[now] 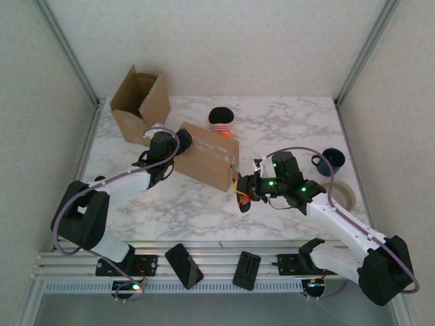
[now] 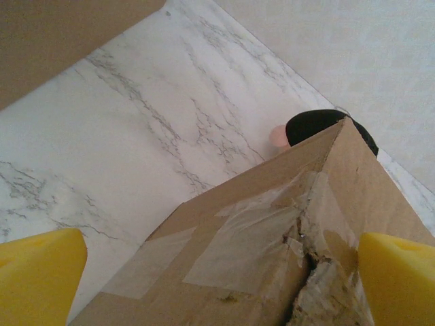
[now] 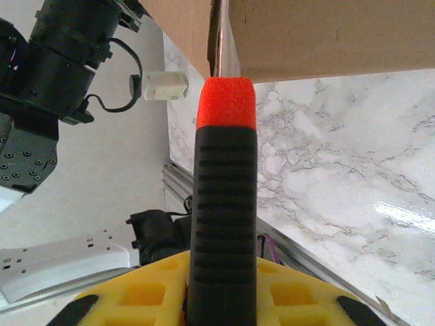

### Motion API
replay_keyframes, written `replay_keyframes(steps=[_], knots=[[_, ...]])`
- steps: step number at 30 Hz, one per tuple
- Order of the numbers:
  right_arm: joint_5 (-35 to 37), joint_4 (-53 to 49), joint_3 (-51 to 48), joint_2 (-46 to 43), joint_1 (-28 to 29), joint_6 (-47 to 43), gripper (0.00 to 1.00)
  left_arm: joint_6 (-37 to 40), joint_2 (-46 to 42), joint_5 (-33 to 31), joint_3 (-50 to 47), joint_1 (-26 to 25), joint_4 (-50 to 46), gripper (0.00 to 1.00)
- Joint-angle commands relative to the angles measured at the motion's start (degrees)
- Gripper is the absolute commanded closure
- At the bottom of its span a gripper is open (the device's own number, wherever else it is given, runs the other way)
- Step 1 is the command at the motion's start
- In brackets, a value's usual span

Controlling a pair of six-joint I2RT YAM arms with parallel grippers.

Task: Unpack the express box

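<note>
Two things stand behind my work on the marble table (image 1: 292, 129): an open carton (image 1: 139, 102) at the back left corner, flaps up, and a black-topped plush toy (image 1: 221, 121) with a pink striped body, just behind the sealed box (image 1: 207, 155). A dark mug (image 1: 331, 159) sits well off to the right, right beside a pale round bowl. None of these lies between my hands and the box.

That sealed box lies near the middle of the table, turned at an angle, between my two arms. It is plain brown cardboard. Clear tape (image 2: 238, 238) crosses the end facing my left wrist, and the paper at that corner is torn and ragged beside the tape.

My left gripper (image 1: 175, 141) is at the box's left end with its jaws spread wide, one yellow finger (image 2: 37, 272) on either side of the corner, gripping nothing.

My right gripper (image 1: 243, 192) is at the box's right end, clamped narrowly on a cutter (image 3: 224, 204) with a ribbed black handle and an orange-red tip. That tip points up at the box's lower edge, just beside a seam in the cardboard.
</note>
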Motion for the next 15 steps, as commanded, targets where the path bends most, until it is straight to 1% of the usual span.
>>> replay_keyframes(steps=[1, 8, 10, 13, 15], knots=[[-5.23, 0.24, -0.95, -1.53, 1.72, -0.05, 1.00, 0.71, 4.35, -1.59, -2.53, 0.22, -11.16, 0.00], [-4.84, -0.18, -1.04, -2.50, 1.74, 0.22, 1.00, 0.73, 4.22, -1.59, -2.55, 0.31, -11.17, 0.00], [-3.86, -2.18, -0.47, -2.90, 1.71, -0.69, 1.00, 0.79, 4.24, -1.43, -2.48, 0.31, -11.15, 0.00], [1.92, -12.43, 4.15, -3.58, 0.74, -6.67, 1.00, 1.37, 3.70, -0.92, -1.97, 0.30, -11.06, 0.00], [7.96, -22.28, 9.40, -3.52, -2.61, -14.24, 1.00, 2.47, 2.73, -0.22, -0.60, 0.31, -11.14, 0.00]])
